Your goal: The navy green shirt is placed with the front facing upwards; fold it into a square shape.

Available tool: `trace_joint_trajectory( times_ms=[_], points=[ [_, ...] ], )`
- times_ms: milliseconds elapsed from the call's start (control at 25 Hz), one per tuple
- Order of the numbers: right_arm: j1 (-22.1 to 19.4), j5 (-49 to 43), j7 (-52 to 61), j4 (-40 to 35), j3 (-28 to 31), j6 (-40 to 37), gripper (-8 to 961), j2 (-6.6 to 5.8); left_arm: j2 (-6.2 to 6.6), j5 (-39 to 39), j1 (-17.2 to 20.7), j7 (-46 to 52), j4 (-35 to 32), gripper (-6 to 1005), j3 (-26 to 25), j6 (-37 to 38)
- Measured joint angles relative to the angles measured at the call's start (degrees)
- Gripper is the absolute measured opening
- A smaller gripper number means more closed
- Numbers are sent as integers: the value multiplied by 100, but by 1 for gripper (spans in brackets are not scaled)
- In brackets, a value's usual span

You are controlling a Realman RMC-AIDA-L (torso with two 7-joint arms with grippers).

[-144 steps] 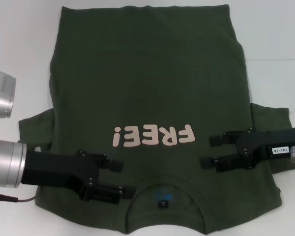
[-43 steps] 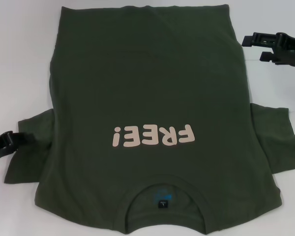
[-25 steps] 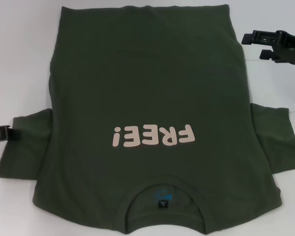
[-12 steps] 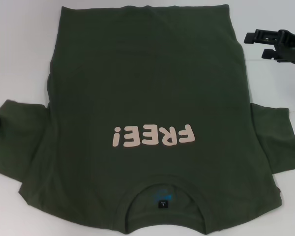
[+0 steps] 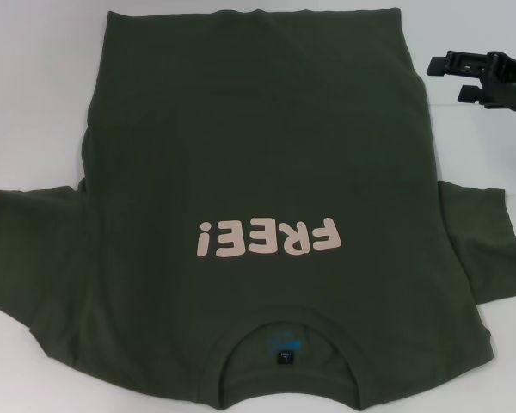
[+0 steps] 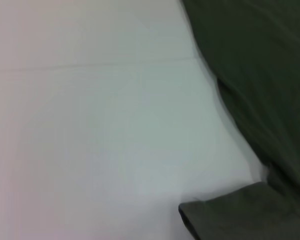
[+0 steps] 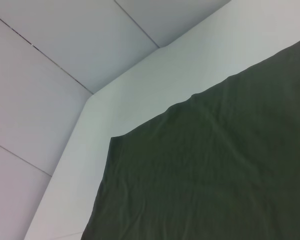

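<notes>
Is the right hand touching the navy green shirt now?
Apart. In the head view, white table shows between the right hand and the navy green shirt.

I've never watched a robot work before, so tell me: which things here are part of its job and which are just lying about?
Part of the job:
- navy green shirt, spread front up with both sleeves out
- right tool, beside the shirt's far right corner, off the cloth

Just there:
- white table under the shirt
- nothing else lies about; the left tool is out of sight

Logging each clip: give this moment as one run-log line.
navy green shirt: flat, front up, unfolded | right end effector: open, beside far hem corner | left end effector: out of view
</notes>
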State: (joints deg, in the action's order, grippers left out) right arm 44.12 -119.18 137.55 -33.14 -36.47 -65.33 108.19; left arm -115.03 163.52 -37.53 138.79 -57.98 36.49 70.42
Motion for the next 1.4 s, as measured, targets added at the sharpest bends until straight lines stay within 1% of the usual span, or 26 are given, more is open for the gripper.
trace_joint_trajectory(
  times_ms=[80, 160, 320, 440, 480, 520, 640, 760, 920, 1080, 1240, 1400],
  points=[
    [0, 0, 0, 0, 0, -9, 943, 0, 12, 8, -16, 109, -153, 22, 140, 94],
    [0, 0, 0, 1, 0, -11, 943, 0, 21, 10, -50, 142, -212, 26, 158, 201],
    [0, 0, 0, 18, -8, -13, 943, 0, 63, 12, -288, 388, -275, 33, 179, 748],
    [0, 0, 0, 33, -18, -16, 943, 0, 119, 13, -527, 997, -307, 38, 210, 1349],
    [0, 0, 0, 35, -20, -15, 943, 0, 137, 14, -672, 1328, -322, 39, 242, 1674],
    [0, 0, 0, 37, -22, -14, 943, 0, 137, 14, -672, 1328, -322, 41, 242, 1674],
    [0, 0, -4, 37, -27, -13, 943, 0, 124, 12, -968, 1663, -262, 46, 259, 2154],
    [0, 0, -16, 37, -31, -9, 943, 0, 54, -2, -1236, 1764, -92, 51, 307, 2420],
    [4, 0, -33, 37, -44, 10, 943, 7, -30, 14, -1555, 1998, 262, 58, 533, 2369],
    [23, -7, -53, 43, -45, 16, 943, 15, -45, 14, -1705, 2202, 531, 64, 668, 2097],
    [33, -14, -54, 40, -44, 23, 943, 18, -29, 16, -1822, 2328, 864, 71, 697, 1779],
    [54, -13, -53, 32, -45, 25, 943, 19, 47, 16, -1918, 2496, 1238, 78, 679, 1344]
  ],
)
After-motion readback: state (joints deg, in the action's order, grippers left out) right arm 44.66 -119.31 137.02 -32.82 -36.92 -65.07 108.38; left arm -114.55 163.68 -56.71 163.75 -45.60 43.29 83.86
